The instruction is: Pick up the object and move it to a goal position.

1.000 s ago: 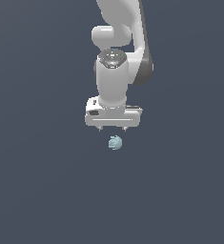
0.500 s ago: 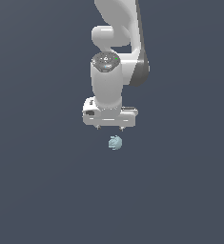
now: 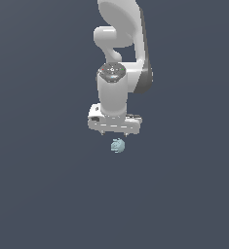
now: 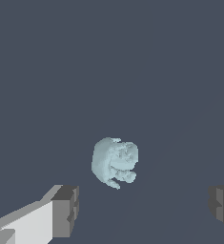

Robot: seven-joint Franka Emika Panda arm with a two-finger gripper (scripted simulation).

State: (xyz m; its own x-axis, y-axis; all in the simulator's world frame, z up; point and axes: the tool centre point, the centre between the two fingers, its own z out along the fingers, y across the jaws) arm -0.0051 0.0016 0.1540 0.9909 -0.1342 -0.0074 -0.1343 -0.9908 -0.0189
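Note:
The object (image 3: 118,145) is a small pale blue-teal lumpy item lying on the dark grey floor. In the exterior view it sits just below the white gripper (image 3: 114,133), which points straight down above it, apart from it. The wrist view shows the object (image 4: 114,162) ahead of the gripper (image 4: 142,209), with the two grey fingertips (image 4: 66,211) spread wide to either side. The gripper is open and holds nothing.
The white arm (image 3: 123,44) rises behind the gripper in the exterior view. The dark grey floor (image 3: 38,194) fills all of the view around it.
The gripper has shifted a little down in the exterior view. The object has not moved.

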